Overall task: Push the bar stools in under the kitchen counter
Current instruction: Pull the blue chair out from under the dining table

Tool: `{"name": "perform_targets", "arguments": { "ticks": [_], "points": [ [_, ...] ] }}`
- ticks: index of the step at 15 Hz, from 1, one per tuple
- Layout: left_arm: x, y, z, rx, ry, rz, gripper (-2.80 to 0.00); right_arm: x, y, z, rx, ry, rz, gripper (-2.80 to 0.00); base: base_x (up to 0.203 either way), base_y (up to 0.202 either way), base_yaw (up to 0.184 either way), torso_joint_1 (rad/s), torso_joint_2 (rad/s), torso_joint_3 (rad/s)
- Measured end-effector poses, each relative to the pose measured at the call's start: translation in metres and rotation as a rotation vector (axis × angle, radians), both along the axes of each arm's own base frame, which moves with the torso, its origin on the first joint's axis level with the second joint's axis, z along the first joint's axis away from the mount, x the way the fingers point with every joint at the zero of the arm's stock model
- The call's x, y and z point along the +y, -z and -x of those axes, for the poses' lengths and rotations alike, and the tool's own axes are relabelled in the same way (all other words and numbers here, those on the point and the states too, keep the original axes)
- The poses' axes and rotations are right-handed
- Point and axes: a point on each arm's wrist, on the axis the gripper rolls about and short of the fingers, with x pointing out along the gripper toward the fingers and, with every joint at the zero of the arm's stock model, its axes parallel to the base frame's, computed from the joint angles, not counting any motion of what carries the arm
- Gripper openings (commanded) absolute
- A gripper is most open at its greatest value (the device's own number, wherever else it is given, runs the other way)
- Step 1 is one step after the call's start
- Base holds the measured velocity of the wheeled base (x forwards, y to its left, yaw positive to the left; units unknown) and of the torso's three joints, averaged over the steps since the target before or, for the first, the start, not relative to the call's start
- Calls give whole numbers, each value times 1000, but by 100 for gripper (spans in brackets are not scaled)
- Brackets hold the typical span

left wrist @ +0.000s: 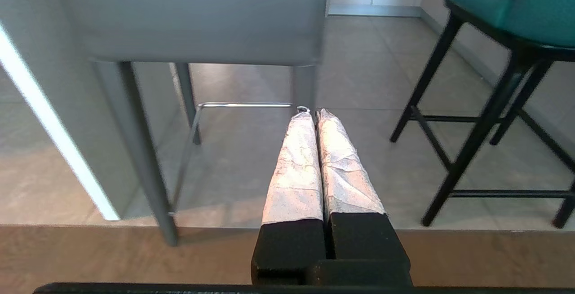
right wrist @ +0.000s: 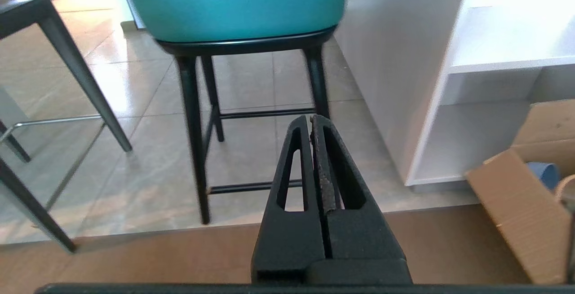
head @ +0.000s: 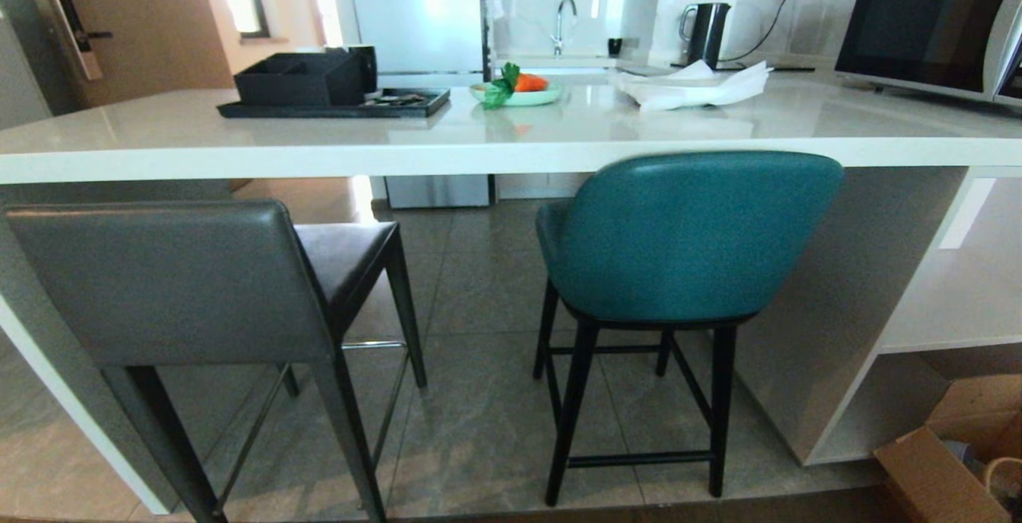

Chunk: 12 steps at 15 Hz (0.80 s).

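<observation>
Long white bench (head: 239, 140) across the whole head view, thick edge toward the near side, white panel end leg at far left, open white shelf unit (head: 950, 299) under its right end. Grey tiled floor (head: 479, 283) beneath, open through to the far side.

Teal stool (head: 687, 227) right of centre, curved back facing near, back top level with the bench edge, seat tucked partly under the slab, black legs on the tiles just left of the shelf unit's side panel. Dark grey stool (head: 160, 275) at left, square back toward near, standing further out from the bench than the teal one, turned slightly so its seat points toward far right; chrome footrest (head: 371, 344) between its legs. Well apart from each other, neither touching the bench.

On the bench top: black tray (head: 335, 104) with a black box at far left, pale dish (head: 515, 94) holding something orange and green at centre, white cloths or paper (head: 695, 84) right of it, microwave (head: 926, 20) at far right. Kettle (head: 704, 32) and tap on the far worktop behind. Cardboard box (head: 950, 459) on the floor at near right.

Neither arm in the head view. Left gripper (left wrist: 313, 112), taped fingers pressed together on nothing, held low on the near side of the grey stool, tips pointing at the footrest. Right gripper (right wrist: 312, 118), black fingers together and empty, held low on the near side of the teal stool, touching nothing.
</observation>
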Motion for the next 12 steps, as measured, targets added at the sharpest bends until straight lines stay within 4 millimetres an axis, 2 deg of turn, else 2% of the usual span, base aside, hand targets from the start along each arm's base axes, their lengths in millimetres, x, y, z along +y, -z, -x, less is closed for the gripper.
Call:
{"name": "perform_targets", "arguments": {
  "ticks": [12],
  "points": [
    [0, 0, 0, 0, 1, 0, -280, 0, 0, 0, 0, 0, 1, -280, 0, -194, 1, 2, 4, 3]
  ]
}}
